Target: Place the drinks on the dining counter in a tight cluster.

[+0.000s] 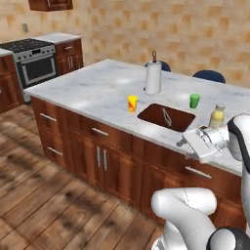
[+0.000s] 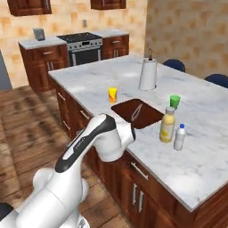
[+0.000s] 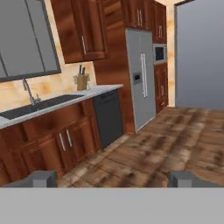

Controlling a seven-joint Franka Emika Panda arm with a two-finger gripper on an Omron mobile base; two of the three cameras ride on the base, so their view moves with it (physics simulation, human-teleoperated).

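Currently positioned off the near edge of the large white grey-veined marble dining counter [image 2: 133, 71], beside the brown recessed sink [image 2: 138, 113]: two-finger gripper [image 3: 113, 178], jaws spread wide, nothing between the fingertips [image 3: 41, 178]. Located right of the sink, near the counter's front edge: taller yellow juice bottle with pale cap [image 2: 167, 124] and small white bottle with blue cap [image 2: 179, 136], upright, just beside each other. Behind them: small green cup [image 2: 175, 101]. Left of the sink: small yellow cup [image 2: 112, 94]. Further back: white paper towel roll [image 2: 148, 74].
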